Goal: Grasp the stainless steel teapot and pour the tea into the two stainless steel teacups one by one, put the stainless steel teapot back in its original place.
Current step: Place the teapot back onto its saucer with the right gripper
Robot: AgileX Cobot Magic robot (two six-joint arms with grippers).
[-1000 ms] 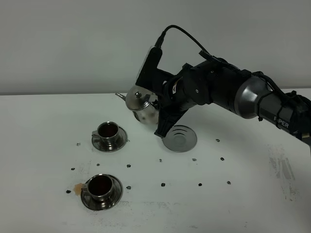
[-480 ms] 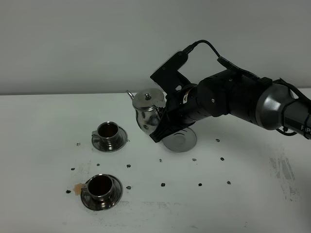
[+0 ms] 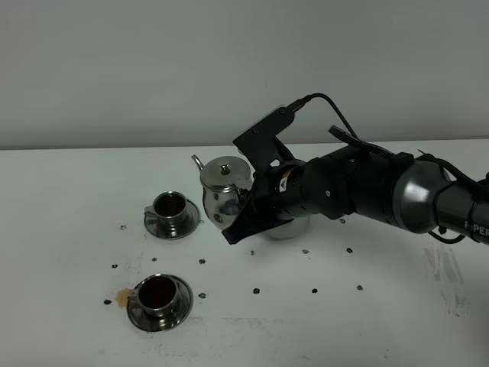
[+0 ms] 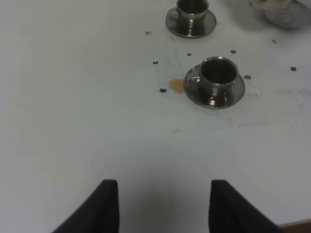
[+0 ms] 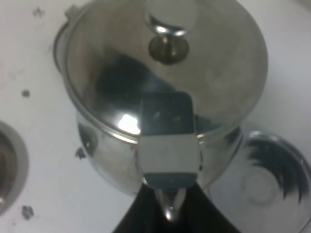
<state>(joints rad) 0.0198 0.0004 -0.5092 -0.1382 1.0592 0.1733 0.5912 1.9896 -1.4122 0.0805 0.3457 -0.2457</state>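
My right gripper is shut on the loop handle of the stainless steel teapot, which hangs nearly upright with its spout toward the back left. In the right wrist view the knobbed lid fills the picture, with the handle between the fingers. The bare saucer, the original place, lies just right of the pot, half hidden by the arm. Two teacups on saucers hold dark tea: a far one and a near one. My left gripper is open over bare table.
An orange tea stain lies beside the near cup's saucer. Small dark specks dot the white table. A plain wall stands behind the table.
The right arm has come down and toward the front with the teapot. The pot has swung from tilted to nearly upright. The cups have not moved.
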